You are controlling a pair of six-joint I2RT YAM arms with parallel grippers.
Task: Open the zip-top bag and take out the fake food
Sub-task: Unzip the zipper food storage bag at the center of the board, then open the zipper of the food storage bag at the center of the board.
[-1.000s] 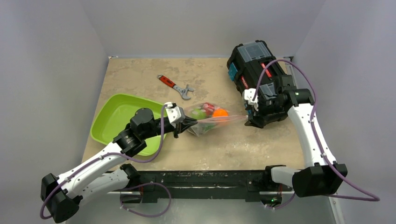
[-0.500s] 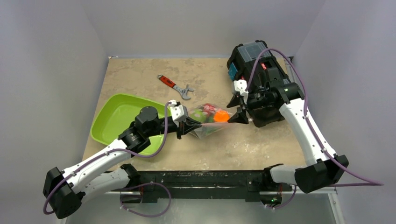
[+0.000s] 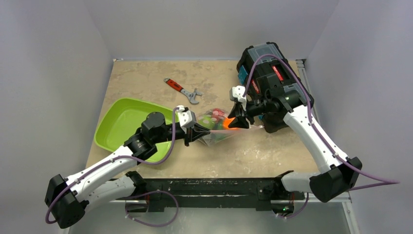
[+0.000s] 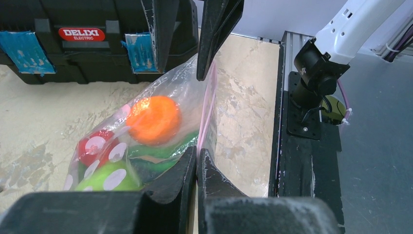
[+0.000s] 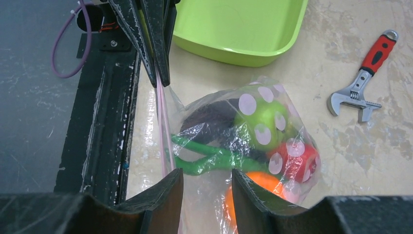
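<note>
Left gripper (image 4: pixel 197 151) is closed tight on the pink zip strip (image 4: pixel 209 107) at the left end of the zip-top bag (image 3: pixel 217 130), its two fingers pressed together with the strip between them. The right gripper (image 5: pixel 207 173) stands over the bag's middle with its jaws partly apart, one finger on each side of the crinkled plastic. The strip runs up against the inner face of one finger, and a plain gap shows between the pads, so it is not pinching. The bag stretches from the left gripper out past the right one in the middle of the table (image 3: pixel 146 78), with the zip edge along its near side; whether its underside touches the table I cannot tell. All the fake food (image 3: pixel 219 119) is inside: an orange fruit (image 4: pixel 153 119) nearest the right gripper, a red spotted piece (image 5: pixel 293 158), a green spotted ball (image 5: pixel 260 122), slim green pods (image 5: pixel 209 160) and a dark eggplant (image 5: pixel 207 117). Just left of the bag lies the green tray (image 3: pixel 119 122), and the left arm reaches across its near right corner. Close on the right stands a black toolbox (image 3: pixel 263 73), directly behind the right wrist, with that arm's purple cable (image 3: pixel 263 55) looped over it. A red-handled wrench (image 3: pixel 181 90) lies farther back on the table, apart from the bag and from both arms.
</note>
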